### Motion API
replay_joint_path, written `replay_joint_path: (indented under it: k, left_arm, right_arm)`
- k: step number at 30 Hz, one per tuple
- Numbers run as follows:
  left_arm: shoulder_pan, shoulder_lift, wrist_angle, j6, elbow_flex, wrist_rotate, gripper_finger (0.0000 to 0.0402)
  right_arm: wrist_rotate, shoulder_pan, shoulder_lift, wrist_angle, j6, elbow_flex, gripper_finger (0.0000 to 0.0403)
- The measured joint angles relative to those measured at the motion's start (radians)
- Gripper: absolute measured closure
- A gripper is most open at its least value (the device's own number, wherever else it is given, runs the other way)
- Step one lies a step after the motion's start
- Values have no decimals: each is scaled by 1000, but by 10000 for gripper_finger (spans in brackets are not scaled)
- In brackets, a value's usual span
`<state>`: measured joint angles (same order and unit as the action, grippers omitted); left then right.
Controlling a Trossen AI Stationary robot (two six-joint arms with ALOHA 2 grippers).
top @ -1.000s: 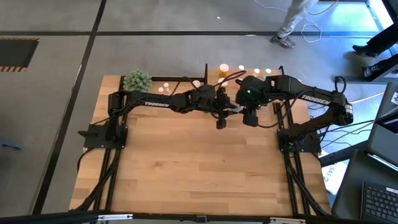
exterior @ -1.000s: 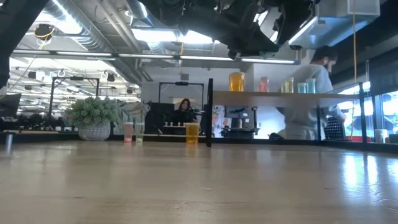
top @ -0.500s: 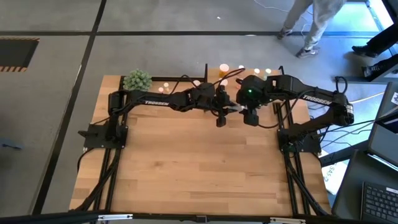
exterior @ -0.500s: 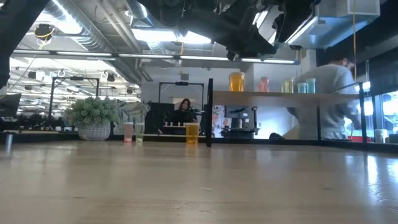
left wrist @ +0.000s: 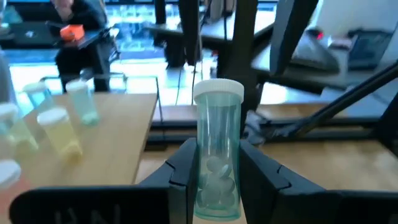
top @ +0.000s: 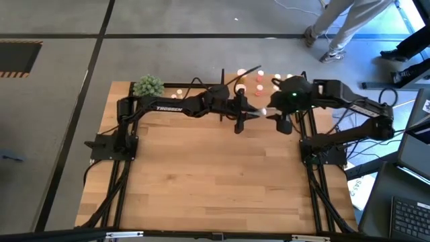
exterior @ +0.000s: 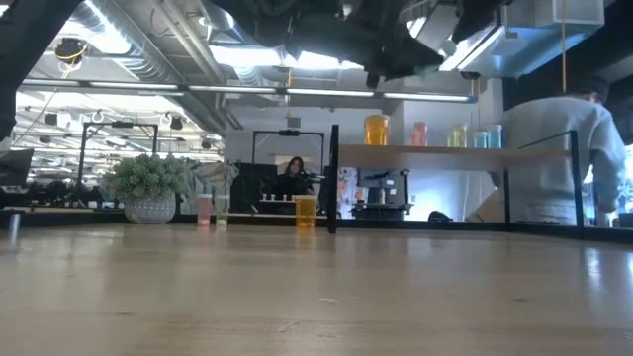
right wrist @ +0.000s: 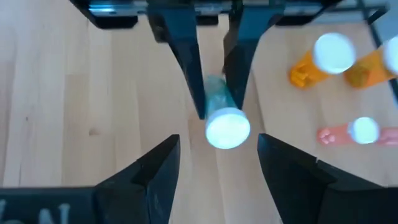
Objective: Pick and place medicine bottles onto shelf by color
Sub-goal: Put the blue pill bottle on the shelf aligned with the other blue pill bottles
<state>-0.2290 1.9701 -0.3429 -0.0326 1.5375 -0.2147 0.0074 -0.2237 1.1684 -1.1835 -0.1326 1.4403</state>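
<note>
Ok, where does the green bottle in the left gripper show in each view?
High view: green bottle between the two grippers, near the table's far edge.
Low view: not visible; dark arm parts hide that area.
Left wrist view: bottle upright, clamped in the left gripper.
Right wrist view: bottle's pale cap, centre.
Shared landmark: the pale cap.

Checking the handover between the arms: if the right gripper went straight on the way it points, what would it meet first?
Most likely the white cap of the green bottle clamped in the left gripper; it sits centred between the right gripper's open fingers, depth unclear.
</note>
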Motion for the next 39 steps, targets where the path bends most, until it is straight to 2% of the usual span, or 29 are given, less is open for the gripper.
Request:
replay_joint_path:
  k: [13, 24, 29, 34, 39]
  left_arm:
    - [-62, 0, -202, 226, 0, -235, 332]
    - [-52, 0, -281, 251, 0, -253, 334]
    - [-53, 0, -281, 266, 0, -326, 334]
    - [-54, 0, -298, 311, 0, -359, 334]
    - [-54, 0, -325, 326, 0, -379, 334]
  right_arm:
    - [0, 0, -147, 75, -10, 0, 185]
    - [1, 0, -162, 97, -32, 0, 185]
    - [0, 0, -161, 118, -42, 0, 185]
    - [-5, 0, -158, 137, -186, 0, 185]
    - [-61, 0, -134, 164, -274, 0, 185]
